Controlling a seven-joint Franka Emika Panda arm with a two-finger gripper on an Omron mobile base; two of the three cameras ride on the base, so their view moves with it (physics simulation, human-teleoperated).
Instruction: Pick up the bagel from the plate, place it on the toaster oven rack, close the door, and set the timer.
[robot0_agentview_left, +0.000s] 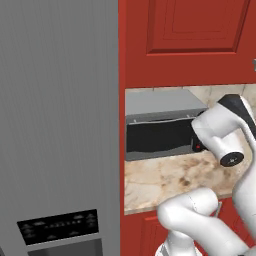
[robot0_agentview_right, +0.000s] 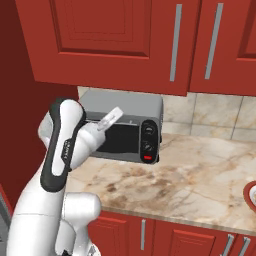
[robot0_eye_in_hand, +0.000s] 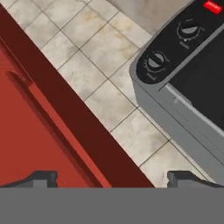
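Kitchen alcove: beige marbled counter (robot0_agentview_right: 200, 175), tiled backsplash (robot0_eye_in_hand: 87, 57), glossy red cabinets (robot0_agentview_right: 110, 35) above.

Toaster oven (robot0_agentview_right: 125, 127): grey metal box, long axis running along the wall. Door (robot0_agentview_right: 117, 139): dark glass, upright, looks shut. Two round dials (robot0_eye_in_hand: 156, 61) and a red button (robot0_agentview_right: 147, 158) sit in a black panel at its right end. Rack and bagel hidden; a red-rimmed plate edge (robot0_agentview_right: 250, 192) lies far right.

Gripper (robot0_eye_in_hand: 118, 178): fingertips wide apart, holding nothing, raised near the oven's upper front; dials lie ahead, off to one side.
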